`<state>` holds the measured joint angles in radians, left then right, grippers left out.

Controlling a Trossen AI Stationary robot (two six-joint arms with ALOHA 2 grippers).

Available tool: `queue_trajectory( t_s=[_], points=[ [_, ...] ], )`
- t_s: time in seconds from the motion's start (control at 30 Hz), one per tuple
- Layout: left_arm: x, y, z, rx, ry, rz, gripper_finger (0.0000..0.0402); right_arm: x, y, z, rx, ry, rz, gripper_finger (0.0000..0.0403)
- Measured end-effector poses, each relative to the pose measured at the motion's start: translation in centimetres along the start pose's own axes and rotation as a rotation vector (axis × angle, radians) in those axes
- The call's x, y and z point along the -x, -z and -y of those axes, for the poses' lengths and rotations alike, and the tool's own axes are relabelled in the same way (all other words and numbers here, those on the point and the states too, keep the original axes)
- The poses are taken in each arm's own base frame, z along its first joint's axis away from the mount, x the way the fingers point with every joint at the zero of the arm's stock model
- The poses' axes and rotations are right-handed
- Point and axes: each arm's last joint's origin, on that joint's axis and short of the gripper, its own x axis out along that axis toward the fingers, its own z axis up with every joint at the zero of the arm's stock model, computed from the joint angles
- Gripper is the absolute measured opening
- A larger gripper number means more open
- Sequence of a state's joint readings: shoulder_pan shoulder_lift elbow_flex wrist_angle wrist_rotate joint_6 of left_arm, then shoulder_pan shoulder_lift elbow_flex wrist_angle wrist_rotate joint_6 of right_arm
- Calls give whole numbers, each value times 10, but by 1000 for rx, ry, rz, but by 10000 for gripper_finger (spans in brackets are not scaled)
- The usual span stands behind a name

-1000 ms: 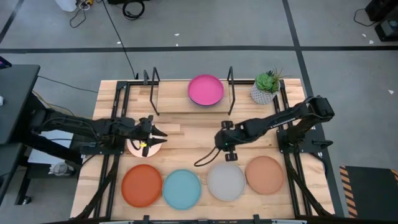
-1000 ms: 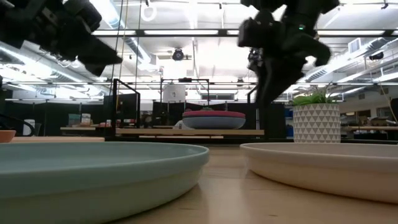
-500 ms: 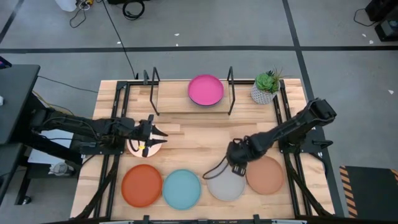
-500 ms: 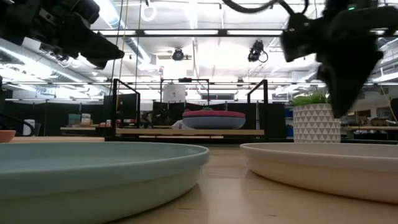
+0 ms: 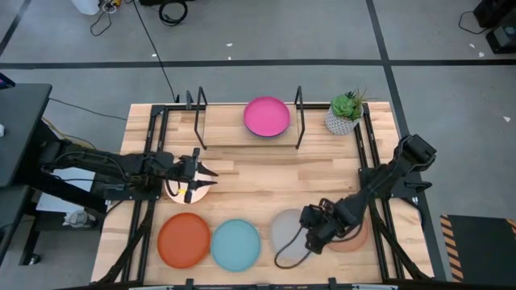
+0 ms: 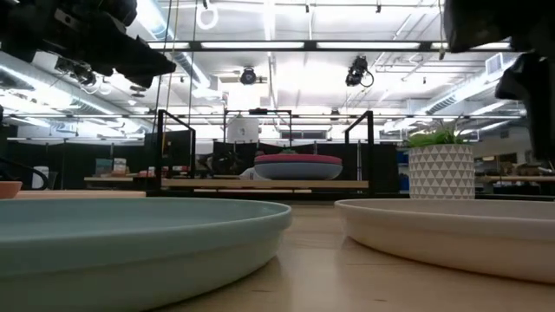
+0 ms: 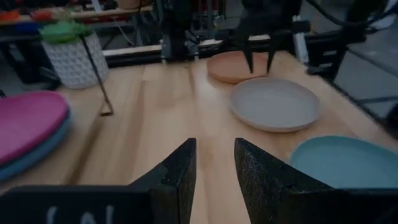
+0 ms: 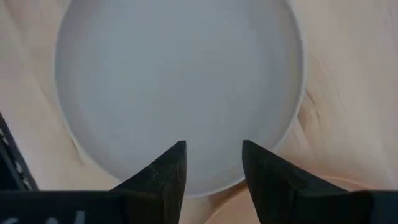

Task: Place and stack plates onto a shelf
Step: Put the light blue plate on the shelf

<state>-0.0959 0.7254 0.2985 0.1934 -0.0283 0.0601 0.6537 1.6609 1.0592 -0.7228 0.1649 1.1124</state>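
On the shelf [image 5: 234, 133] lies a pink plate [image 5: 267, 117] stacked on a blue one [image 7: 37, 149]. Along the near edge rest the orange [image 5: 184, 240], light blue [image 5: 235, 245], grey [image 5: 284, 229] and tan-brown [image 5: 355, 238] plates. My right gripper [image 5: 313, 228] hangs over the grey plate [image 8: 180, 81], open [image 8: 213, 158], fingers pointing down, clear of it. My left gripper [image 5: 201, 175] waits open [image 7: 214, 155] at the table's left, above a cream plate [image 5: 176, 192]. Dark teal is not seen.
A potted plant in a white pot [image 5: 345, 113] stands at the far right, beside the shelf's black uprights [image 5: 299, 105]. Bare wood lies between the shelf and the near row of plates [image 5: 266, 181]. The black arm frames run along both table sides.
My right gripper has swung from the table's middle toward the near edge and a little right, and has come down over the grey plate, fingers now pointing down at it. No plate has moved.
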Motion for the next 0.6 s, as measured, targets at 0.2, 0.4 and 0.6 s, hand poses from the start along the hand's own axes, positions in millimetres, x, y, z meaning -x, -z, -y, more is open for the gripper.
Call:
queue_trajectory(
  t_s=[0.2,0.4,0.6],
  points=[
    [-17,6,7,20,70,-30,117,-4,7,-4,28,69,25,158],
    [-44,-3,9,22,77,-84,117,-2,14,-5,113,110,80,157],
    [-74,-8,12,19,87,-214,117,-7,15,3,196,152,105,147]
  ],
)
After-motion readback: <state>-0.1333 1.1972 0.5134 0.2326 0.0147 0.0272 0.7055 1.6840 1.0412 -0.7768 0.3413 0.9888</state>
